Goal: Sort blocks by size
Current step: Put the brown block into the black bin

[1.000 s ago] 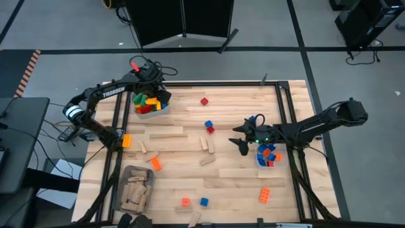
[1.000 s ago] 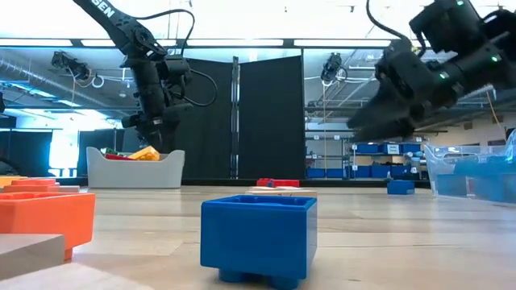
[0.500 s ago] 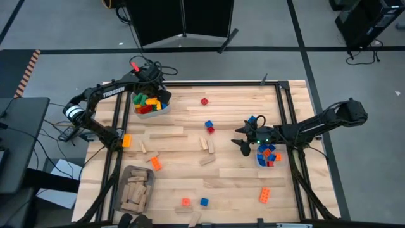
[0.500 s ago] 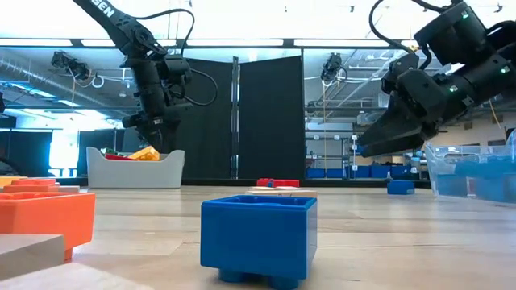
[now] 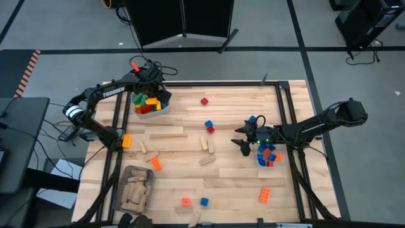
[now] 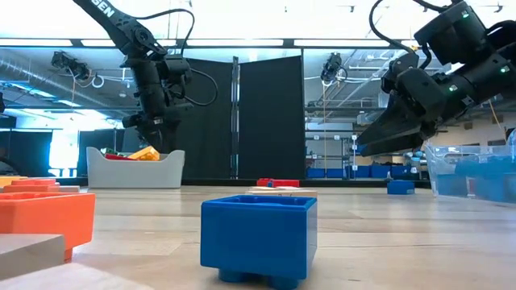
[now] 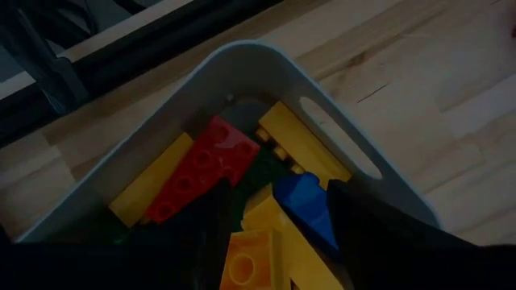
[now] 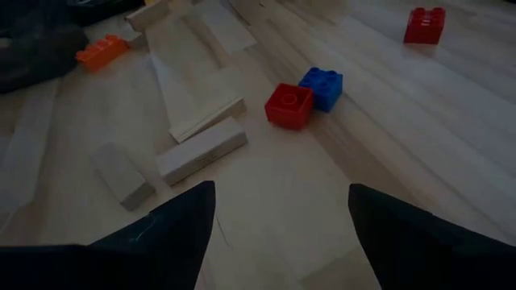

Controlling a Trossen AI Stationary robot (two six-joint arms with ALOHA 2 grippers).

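A: High view: my right gripper (image 5: 243, 143) has stayed beside the clear bin (image 5: 266, 154) since a second ago, jaws spread, nothing in them. That drop looks done.

B: Left side?

A: Unmoved. Left gripper (image 5: 154, 97) hangs over the grey bin (image 7: 129, 153), fingers half apart; can't tell if it holds a block. Red block (image 8: 289, 105) and blue block (image 8: 322, 87) lie mid-table.

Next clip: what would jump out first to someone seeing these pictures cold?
The scatter of coloured bricks and tan wooden pieces across the wooden table. The left gripper hangs over the grey bin of mixed bricks at the far left corner. The right gripper, open, hovers beside the clear bin at the right edge.
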